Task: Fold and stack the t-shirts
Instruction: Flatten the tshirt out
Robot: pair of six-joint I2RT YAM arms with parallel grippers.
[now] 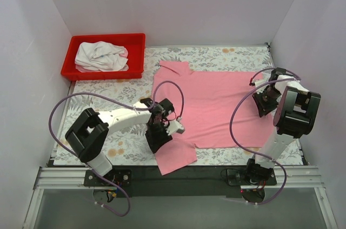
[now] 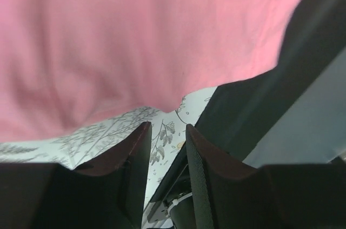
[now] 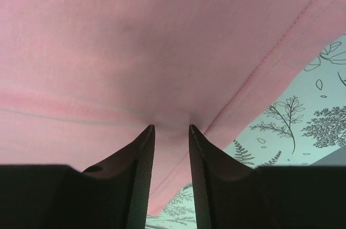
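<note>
Left tool (image 2: 166, 129): jaws narrow, with a slit between them. The floral cover (image 2: 108, 137) shows through the slit. The edge of the pink t-shirt (image 1: 216, 105) runs just past the tips. I cannot tell whether any cloth is pinched.

Right tool (image 3: 171, 129): jaws equally narrow. The pink cloth lies beneath the parted tips, so this tool does not grip the pink t-shirt; it is just beside a stitched hem.

Layout, top view, left to right:
- Red bin (image 1: 102, 37) sits at the far left corner of the bench (image 1: 124, 150). The white t-shirt (image 1: 100, 56) lies crumpled inside it.
- Left tool is low over the near left edge of the pink t-shirt. Just beside it, a pink flap lies over the dark front strip of the bench.
- Pink t-shirt is spread on the floral cover from centre to right, mostly flat, well apart from the bin.
- Right tool is at the shirt's right edge, about halfway back, with the arm reaching in from the right.
</note>
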